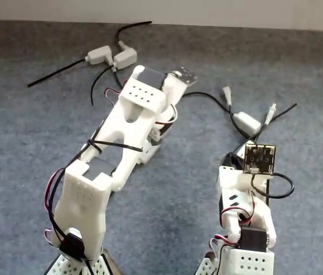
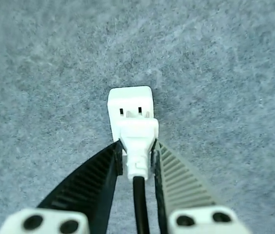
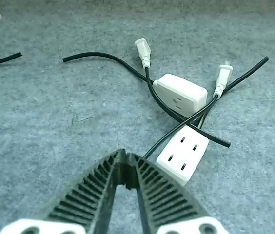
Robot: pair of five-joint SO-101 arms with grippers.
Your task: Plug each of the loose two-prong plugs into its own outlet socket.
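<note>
**A:** Closed on what, over on the left?

**B:** Clamped the left gripper (image 2: 136, 163) onto the body of a white plug (image 2: 136, 141), one finger on each flat side. Gripped it behind the prong end, probably to leave that end free and square for the push.

**A:** Pointed which way?

**B:** Pointed straight away from the gripper, at the face of a white outlet block (image 2: 129, 101) lying on the grey carpet (image 2: 235, 73). Ran lengthwise in line with its black cord (image 2: 140, 204), which trailed back between the fingers. Touched the block just below two open slots. Saw two prong tips beside the slots, so not fully seated.

**A:** And on the right?

**B:** Found the right gripper (image 3: 126, 168) pressed shut on nothing, low over bare carpet on the near side of a tangle. Lay just beyond it: a near outlet block (image 3: 183, 153), slots up, then a far outlet block (image 3: 180, 94), with black cords crossing between them. Lay farther off: a left-hand loose plug (image 3: 143, 48) and a right-hand loose plug (image 3: 224, 73), both lengthwise near-to-far, prongs aimed far. Needed opening before any pick there, at a guess.
</note>
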